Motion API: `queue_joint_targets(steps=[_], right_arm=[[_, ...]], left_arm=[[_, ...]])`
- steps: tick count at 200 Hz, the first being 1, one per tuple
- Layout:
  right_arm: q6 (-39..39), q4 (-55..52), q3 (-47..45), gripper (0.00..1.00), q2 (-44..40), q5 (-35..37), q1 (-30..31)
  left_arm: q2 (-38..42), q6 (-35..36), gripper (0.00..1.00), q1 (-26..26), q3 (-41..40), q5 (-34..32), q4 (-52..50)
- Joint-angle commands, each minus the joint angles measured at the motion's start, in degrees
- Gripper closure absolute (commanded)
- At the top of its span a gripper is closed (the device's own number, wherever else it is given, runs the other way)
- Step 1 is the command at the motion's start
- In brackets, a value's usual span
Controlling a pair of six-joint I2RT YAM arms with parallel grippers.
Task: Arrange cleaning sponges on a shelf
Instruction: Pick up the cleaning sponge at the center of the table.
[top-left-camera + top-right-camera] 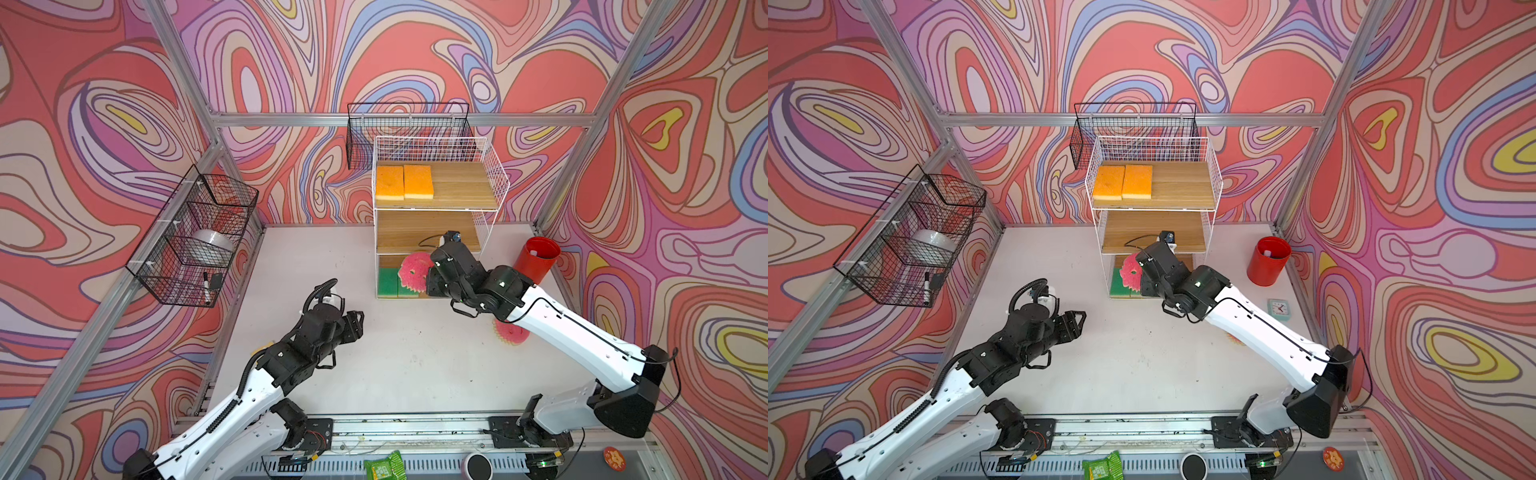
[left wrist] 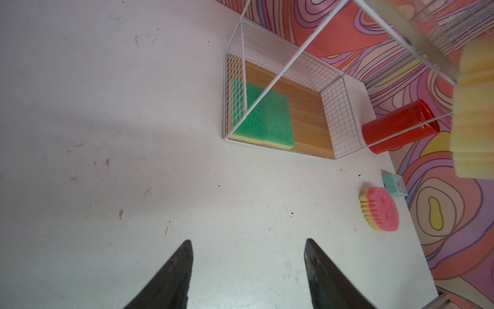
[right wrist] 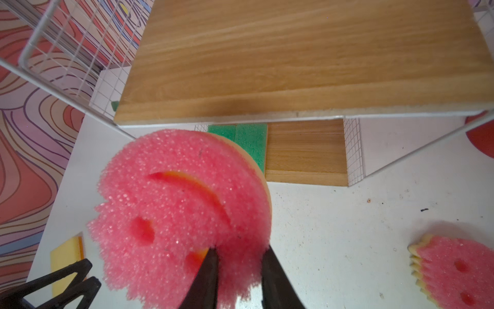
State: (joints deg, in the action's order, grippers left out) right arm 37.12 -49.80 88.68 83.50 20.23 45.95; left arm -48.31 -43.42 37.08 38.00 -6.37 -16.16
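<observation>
Rim of pink sponge (image 3: 173, 208) in tight right gripper (image 3: 240, 248) near shelf (image 3: 294, 67) edge; left gripper (image 2: 248, 241) wide, empty, above table (image 2: 107, 107)

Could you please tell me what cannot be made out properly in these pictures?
Second pink smiley sponge: top view, mostly under the right arm.
Yellow-and-orange sponge: right wrist view, partly behind the left end effector.
Red cup: contents too small in top views.
Green packet: top view, cut off by the bottom edge.
</observation>
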Motion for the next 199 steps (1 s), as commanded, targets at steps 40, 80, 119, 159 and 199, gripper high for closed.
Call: queue_joint_targets(steps=[40, 80, 119, 159, 199], right_arm=[[-4.33, 2.33, 7.16, 0.73, 5.70, -2.60, -1.63], [-5.05, 4.09, 8.81, 0.72, 8.07, -3.65, -1.60], [-5.66, 6.06, 9.83, 0.72, 9.56, -4.07, -1.62], [-6.38, 6.32, 11.33, 0.71, 11.08, -4.28, -1.57], [-6.67, 6.91, 11.91, 0.70, 12.03, -4.50, -1.65]], left_arm=[[-9.08, 4.36, 0.18, 0.54, 6.11, 6.63, 21.67], [-13.19, 4.91, 0.23, 0.54, 8.67, 7.00, 23.56], [-15.22, 4.75, 0.23, 0.54, 8.06, 6.48, 26.16], [-16.22, 5.41, 0.24, 0.53, 8.56, 5.81, 26.62], [-17.65, 5.43, 0.35, 0.54, 9.11, 6.51, 28.22]])
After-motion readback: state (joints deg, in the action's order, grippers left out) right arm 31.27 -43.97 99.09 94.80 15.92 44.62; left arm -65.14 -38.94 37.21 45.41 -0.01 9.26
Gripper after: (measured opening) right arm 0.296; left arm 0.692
